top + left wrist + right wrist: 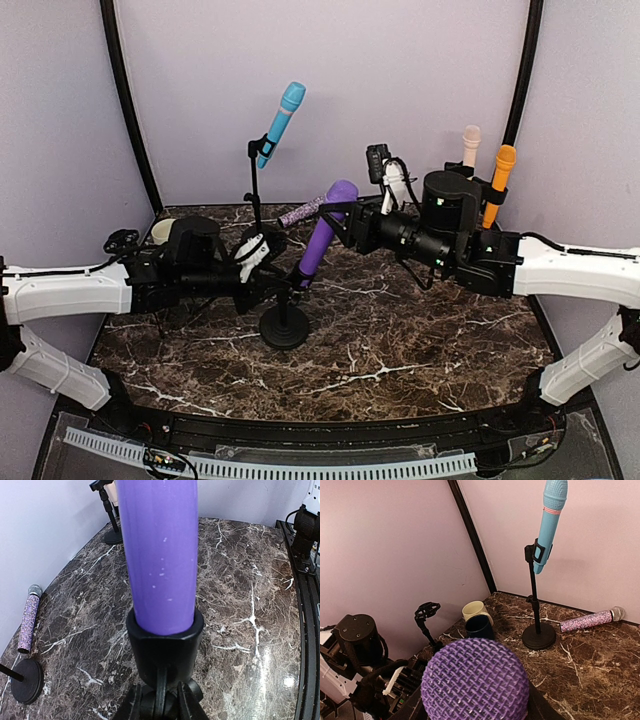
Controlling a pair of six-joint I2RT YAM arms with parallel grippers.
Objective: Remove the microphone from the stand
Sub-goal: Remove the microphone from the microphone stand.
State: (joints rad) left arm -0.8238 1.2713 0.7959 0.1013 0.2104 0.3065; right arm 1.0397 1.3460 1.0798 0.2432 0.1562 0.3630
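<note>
The purple microphone [323,237] leans in the clip of a short black stand [284,326] at the table's centre. In the left wrist view its purple barrel [160,555] sits in the black clip [165,640]. My left gripper [160,709] is shut on the stand's joint just under that clip, with dark fingers [129,707] on either side. My right gripper [347,226] comes in from the right and is shut on the microphone just below its mesh head [475,680]. Its fingers [542,707] show dimly on both sides.
A blue microphone [282,122] stands on a tall stand [538,636] at the back. A glittery microphone [303,211] lies on the marble behind. Orange [498,180] and cream [470,145] microphones stand back right. A cream cup [475,611], a navy cup [480,626] and an empty clip stand [122,241] are back left.
</note>
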